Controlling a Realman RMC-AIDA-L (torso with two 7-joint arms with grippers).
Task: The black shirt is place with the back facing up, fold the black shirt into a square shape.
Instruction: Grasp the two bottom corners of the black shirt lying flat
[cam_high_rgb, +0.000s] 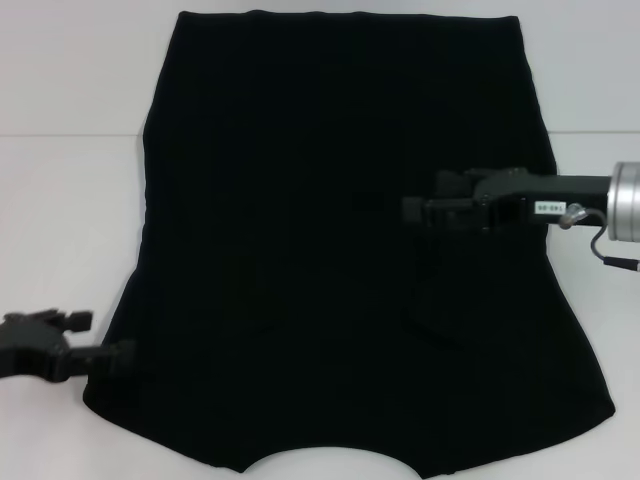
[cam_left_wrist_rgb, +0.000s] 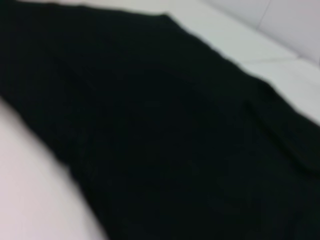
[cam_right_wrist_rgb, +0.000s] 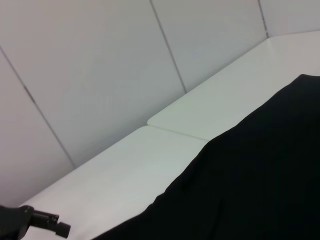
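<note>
The black shirt (cam_high_rgb: 300, 200) lies spread flat on the white table (cam_high_rgb: 70, 220), plain side up, with its neck notch at the near edge and its hem at the far edge. My left gripper (cam_high_rgb: 122, 357) sits low at the shirt's near left corner, its tip at the cloth's edge. My right gripper (cam_high_rgb: 412, 211) reaches in from the right and hovers over the shirt's right half, just above a faint crease. The left wrist view is filled by the blurred shirt (cam_left_wrist_rgb: 175, 140). In the right wrist view the shirt (cam_right_wrist_rgb: 260, 190) shows with the left gripper (cam_right_wrist_rgb: 50, 227) far off.
White tabletop borders the shirt on both sides, with a seam line in the table (cam_high_rgb: 60, 135) at the left. Pale wall panels (cam_right_wrist_rgb: 100, 75) rise behind the table's far edge.
</note>
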